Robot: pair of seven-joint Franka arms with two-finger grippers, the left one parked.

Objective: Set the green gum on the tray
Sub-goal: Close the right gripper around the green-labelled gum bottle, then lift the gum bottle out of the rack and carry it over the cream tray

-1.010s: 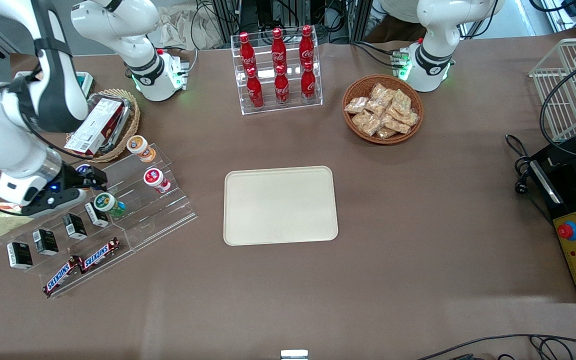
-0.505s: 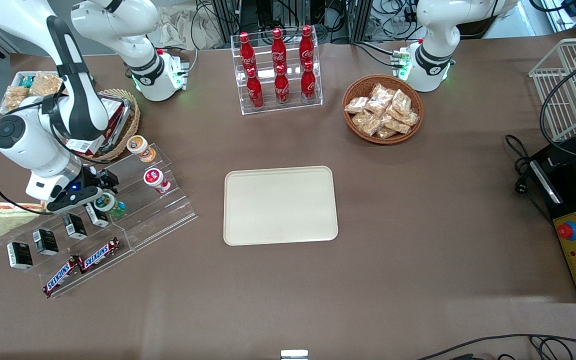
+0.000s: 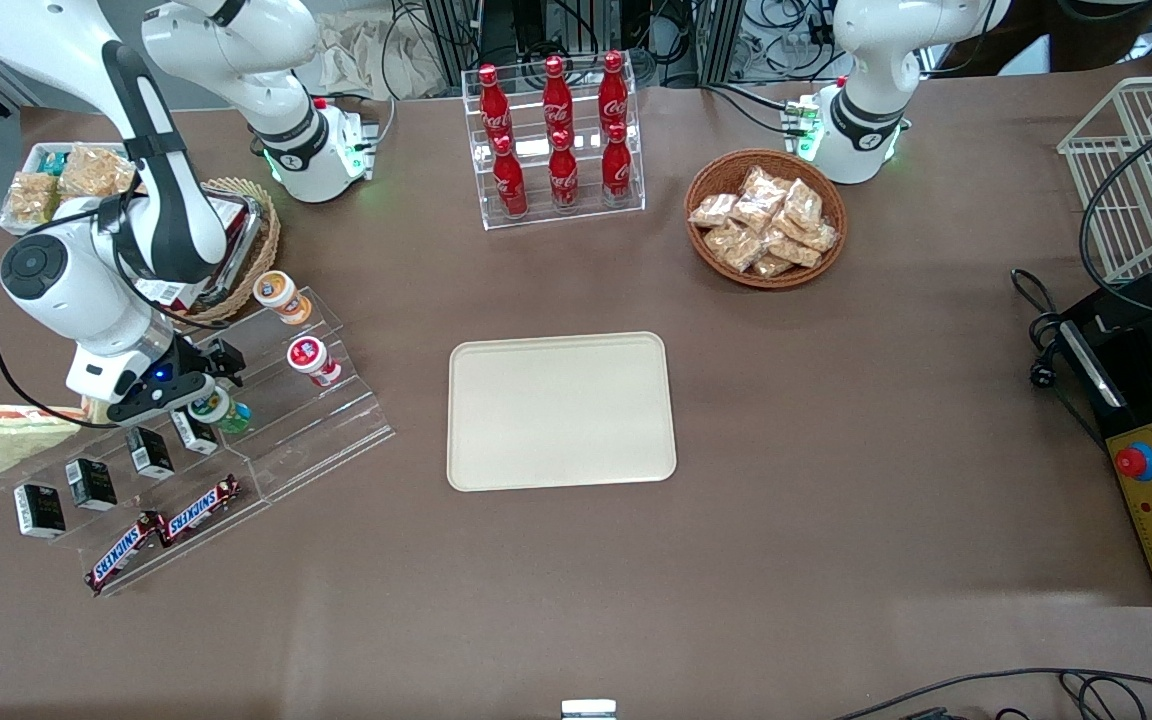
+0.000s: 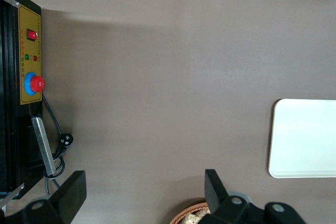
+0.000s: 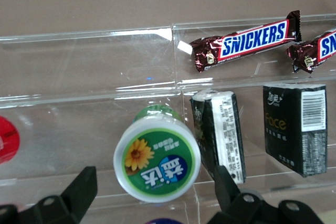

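The green gum point(image 5: 157, 160) has a smooth plastic lid with a glossy printed label, and it sits between the matt black fingers point(image 5: 81, 190) of the open gripper point(image 3: 198, 389). Under the gripper, the stepped display rack point(image 5: 105, 66) is clear, shiny acrylic (it catches light along its edges). Just beside the gripper, the Snickers bar point(image 5: 244, 41) wears a glossy crinkled wrapper. Well away from the gripper, the tray point(image 3: 561, 411) looks matt and smooth on the dull brown table point(image 3: 836, 400).

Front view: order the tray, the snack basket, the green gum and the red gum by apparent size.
Largest to smallest:
1. tray
2. snack basket
3. green gum and red gum, which look alike and go unranked.

The gripper, open, partly covers the green gum.
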